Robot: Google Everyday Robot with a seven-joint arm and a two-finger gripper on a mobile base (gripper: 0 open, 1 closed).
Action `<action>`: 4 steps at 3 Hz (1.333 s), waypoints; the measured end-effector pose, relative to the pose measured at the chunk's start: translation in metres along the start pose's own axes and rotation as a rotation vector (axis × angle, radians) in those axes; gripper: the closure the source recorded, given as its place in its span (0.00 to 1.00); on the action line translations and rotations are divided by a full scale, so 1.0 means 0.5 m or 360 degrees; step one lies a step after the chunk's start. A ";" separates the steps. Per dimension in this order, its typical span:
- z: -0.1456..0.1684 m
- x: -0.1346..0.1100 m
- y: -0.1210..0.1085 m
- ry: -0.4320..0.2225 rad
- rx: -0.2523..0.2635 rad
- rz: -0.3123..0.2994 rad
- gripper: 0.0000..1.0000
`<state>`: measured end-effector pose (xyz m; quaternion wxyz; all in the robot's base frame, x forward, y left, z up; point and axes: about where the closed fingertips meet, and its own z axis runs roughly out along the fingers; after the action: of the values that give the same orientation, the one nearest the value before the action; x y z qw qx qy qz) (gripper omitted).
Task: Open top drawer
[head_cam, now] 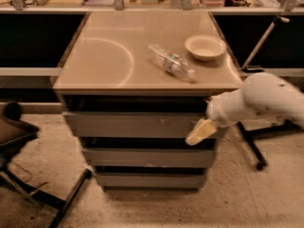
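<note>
Drawers stack three high under the bench, and the top drawer is the uppermost grey front, flat and handleless, with pale scuffs right of centre. Its face stands a little proud of the bench edge, a dark gap showing above it, so I'd say the drawer is only partly out, with most of its travel left. The tool, a pale yellowish tip on the white rounded arm, is at the drawer's right end, over the front's lower edge; whether it is clenched or released I cannot tell. The next move, I'd judge, calls for a straight draw toward the near side, keeping purchase on that smooth edge. Below sit the two narrower drawer fronts. On the glossy tan bench top lie a clear plastic bottle on its side and, just right and farther back, a shallow pale bowl.
</note>
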<state>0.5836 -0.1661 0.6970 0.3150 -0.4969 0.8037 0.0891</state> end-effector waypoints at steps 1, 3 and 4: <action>0.018 0.016 -0.020 -0.0008 0.0017 0.0025 0.00; 0.055 0.026 -0.015 0.0079 0.0046 -0.0018 0.00; 0.122 0.041 -0.020 0.0211 0.0024 -0.0053 0.00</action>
<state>0.6112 -0.1584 0.6386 0.2663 -0.5125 0.8151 0.0446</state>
